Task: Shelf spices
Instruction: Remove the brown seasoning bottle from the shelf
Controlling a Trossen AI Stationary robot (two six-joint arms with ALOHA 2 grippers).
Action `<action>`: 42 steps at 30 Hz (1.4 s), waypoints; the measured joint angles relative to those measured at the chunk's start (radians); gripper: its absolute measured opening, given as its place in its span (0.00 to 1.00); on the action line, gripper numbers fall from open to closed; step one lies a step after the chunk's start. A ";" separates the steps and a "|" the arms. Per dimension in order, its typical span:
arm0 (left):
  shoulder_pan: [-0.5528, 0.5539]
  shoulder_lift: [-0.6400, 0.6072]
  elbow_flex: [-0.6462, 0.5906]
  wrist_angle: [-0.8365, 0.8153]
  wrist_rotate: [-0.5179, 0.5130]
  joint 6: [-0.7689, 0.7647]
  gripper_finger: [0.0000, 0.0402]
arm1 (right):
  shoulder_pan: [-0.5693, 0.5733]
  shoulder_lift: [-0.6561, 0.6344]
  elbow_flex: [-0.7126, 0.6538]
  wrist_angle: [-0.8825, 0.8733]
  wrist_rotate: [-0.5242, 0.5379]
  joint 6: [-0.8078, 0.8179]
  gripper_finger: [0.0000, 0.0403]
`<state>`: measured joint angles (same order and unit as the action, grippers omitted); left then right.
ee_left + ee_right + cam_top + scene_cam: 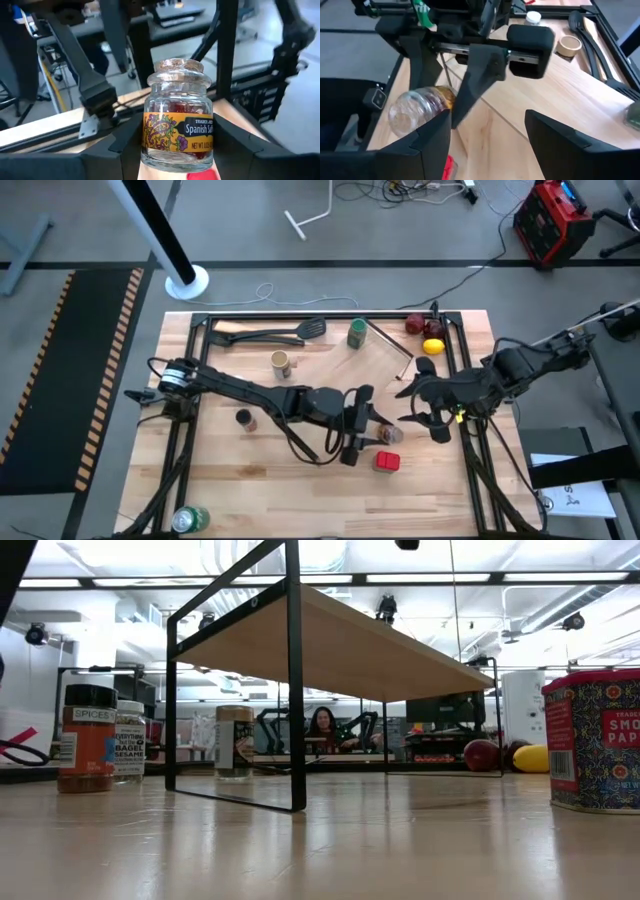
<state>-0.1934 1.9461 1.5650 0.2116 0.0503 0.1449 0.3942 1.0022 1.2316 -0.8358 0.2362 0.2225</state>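
Left gripper [385,432] is pinching the small clear shaker [178,127], lifted mid-table just above the red tin [388,462]; right gripper [425,408] hangs close beside it, fingers spread, nothing in them; shelf [350,645] looks bare underneath & green jar seen on it; tan cylinder [281,362] etc. rest on the tabletop; so prob. barely begun, approx. five left.

The saffron jar [388,436] sits between the left gripper's [372,430] fingers near the table's [300,480] middle, the paprika tin [388,462] just before it, the right gripper [425,415] just to its right, spatulas [270,335] well behind.
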 joint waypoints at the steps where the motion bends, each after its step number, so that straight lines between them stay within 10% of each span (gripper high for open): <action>1: 0.003 0.000 -0.016 0.034 0.006 -0.011 0.45 | 0.003 0.004 0.015 -0.020 0.001 -0.001 0.57; 15: 0.082 0.000 -0.120 0.285 0.068 -0.204 0.45 | 0.004 0.066 0.130 -0.244 0.003 0.097 0.62; 42: 0.128 0.000 -0.239 0.571 0.414 -0.521 0.45 | 0.054 0.374 0.396 -0.298 0.019 -0.373 0.78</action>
<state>-0.0650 1.9461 1.3258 0.7830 0.4647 -0.3763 0.4479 1.3763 1.6277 -1.1334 0.2550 -0.1505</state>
